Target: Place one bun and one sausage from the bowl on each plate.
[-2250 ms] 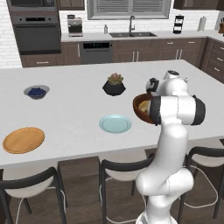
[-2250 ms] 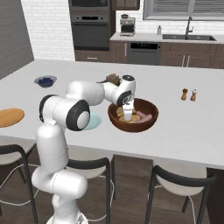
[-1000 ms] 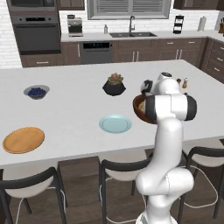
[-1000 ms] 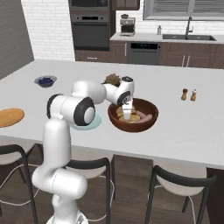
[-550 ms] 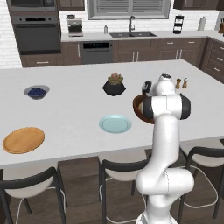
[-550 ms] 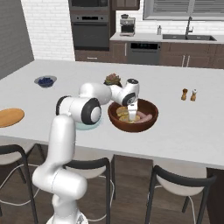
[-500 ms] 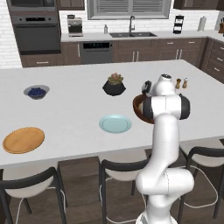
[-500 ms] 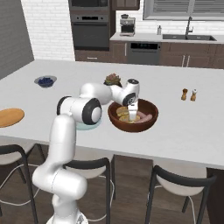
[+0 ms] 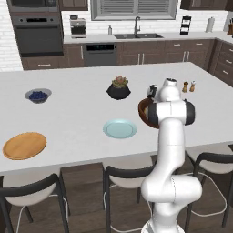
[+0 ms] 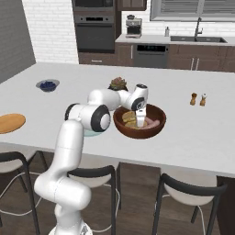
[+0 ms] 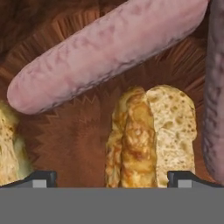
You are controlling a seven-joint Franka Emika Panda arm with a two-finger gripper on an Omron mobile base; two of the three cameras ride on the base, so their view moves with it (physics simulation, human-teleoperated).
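The bowl (image 10: pixel 140 121) sits on the white table (image 10: pixel 193 133), near its front edge and just right of the arm's elbow. It holds buns and sausages. In the hand view a split bun (image 11: pixel 151 135) lies on the bowl's wood floor between the two fingertips (image 11: pixel 41 178), with a long pink sausage (image 11: pixel 105 52) lying slantwise beyond it, a second sausage (image 11: pixel 214 96) along the right edge and part of another bun (image 11: pixel 11 148) at the left edge.

The tool (image 10: pixel 140 123) points down into the bowl, low over the food. Its jaws are spread wide, one to each side of the split bun, and grip nothing.

The blue plate (image 9: pixel 119 128) lies on the table just left of the bowl, close to the front edge; in the right base view the arm hides most of it. The orange plate (image 9: pixel 24 145) lies well apart, far to the left by the front edge. Both plates are bare.

Behind the bowl stands a black plant pot (image 9: pixel 119 88) with a succulent. A small grey bowl of blueberries (image 9: pixel 38 95) sits far left toward the back of the table. Two shakers (image 10: pixel 198 99) stand side by side to the right of the bowl. Dark stools (image 10: pixel 195 202) line the near side of the table.
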